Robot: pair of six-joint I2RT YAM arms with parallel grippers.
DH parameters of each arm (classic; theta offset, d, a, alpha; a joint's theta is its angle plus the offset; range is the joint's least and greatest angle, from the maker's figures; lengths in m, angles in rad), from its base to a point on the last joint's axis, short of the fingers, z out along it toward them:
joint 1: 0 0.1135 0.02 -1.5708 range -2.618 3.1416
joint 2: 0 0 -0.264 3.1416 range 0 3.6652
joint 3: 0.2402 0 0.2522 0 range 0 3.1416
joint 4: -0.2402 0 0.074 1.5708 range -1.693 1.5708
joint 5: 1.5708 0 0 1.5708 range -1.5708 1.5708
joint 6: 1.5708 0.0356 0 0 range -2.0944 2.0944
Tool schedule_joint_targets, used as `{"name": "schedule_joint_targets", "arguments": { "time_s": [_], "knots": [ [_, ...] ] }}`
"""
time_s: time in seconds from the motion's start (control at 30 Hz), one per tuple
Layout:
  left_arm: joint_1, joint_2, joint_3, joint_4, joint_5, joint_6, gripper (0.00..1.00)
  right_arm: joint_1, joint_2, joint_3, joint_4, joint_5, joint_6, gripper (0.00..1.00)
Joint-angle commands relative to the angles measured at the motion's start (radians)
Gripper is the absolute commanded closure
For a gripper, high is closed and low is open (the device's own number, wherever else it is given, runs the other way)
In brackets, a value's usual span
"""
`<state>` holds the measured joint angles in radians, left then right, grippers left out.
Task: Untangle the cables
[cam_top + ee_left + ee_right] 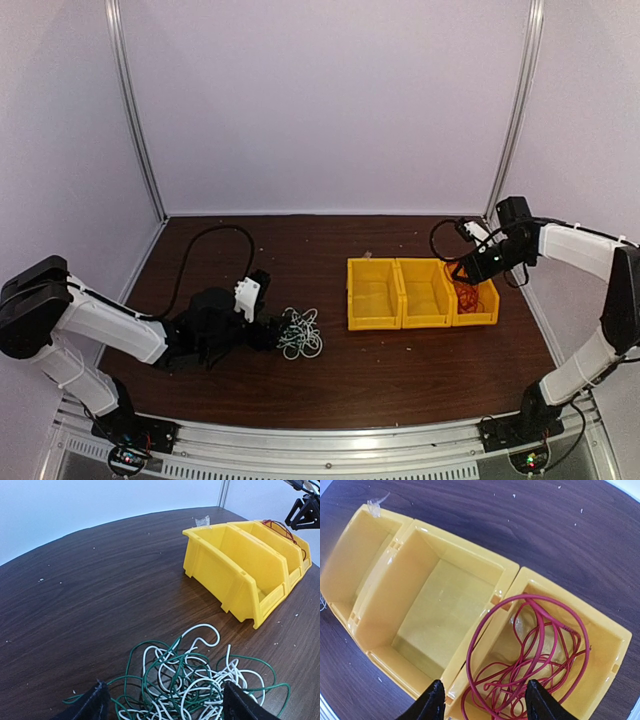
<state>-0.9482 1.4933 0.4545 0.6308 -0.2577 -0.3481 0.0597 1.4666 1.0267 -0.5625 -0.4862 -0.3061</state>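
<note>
- Presently the left gripper is sitting low over the table, left of its middle and toward the near edge. Its fingers are spread wide and are grasping nothing.
- A tangle of white and green cables is lying on the table between and just ahead of those fingers. Whether either finger is touching it cannot be told.
- Three yellow bins are standing in a row with side walls touching, on the right half of the table and running toward its right edge: the left bin, the middle bin and the right bin.
- A red cable is lying coiled inside the right bin. One wide loop is rising above the rim that this bin shares with the middle bin.
- The right gripper is hanging over the right bin with its fingers parted, in a released state. Red loops are showing below the gap, and none is being pinched.
- A small clear scrap is sitting at the far rim of the left bin.
</note>
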Motion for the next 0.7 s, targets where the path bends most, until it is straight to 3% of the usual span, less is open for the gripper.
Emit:
{"name": "schedule_joint_targets", "arguments": {
  "time_s": [0.0,0.23,0.4,0.53,0.67],
  "knots": [
    [-0.004,-0.021,-0.005,0.042,0.0,-0.009,0.21,0.0,0.028,-0.034,-0.023,0.046,-0.027,0.44],
    [-0.004,-0.018,-0.001,0.043,-0.002,-0.01,0.21,0.001,0.01,-0.069,-0.016,0.085,-0.038,0.47],
    [-0.004,0.003,0.017,0.046,0.008,-0.008,0.21,0.001,0.017,-0.077,0.007,0.101,-0.028,0.65],
    [-0.004,0.003,0.019,0.043,0.012,-0.008,0.21,-0.001,0.039,-0.07,0.016,0.105,-0.019,0.7],
    [-0.004,-0.003,0.009,0.041,0.008,-0.009,0.21,-0.001,0.048,-0.074,0.043,0.106,-0.009,0.82]
  ]
}}
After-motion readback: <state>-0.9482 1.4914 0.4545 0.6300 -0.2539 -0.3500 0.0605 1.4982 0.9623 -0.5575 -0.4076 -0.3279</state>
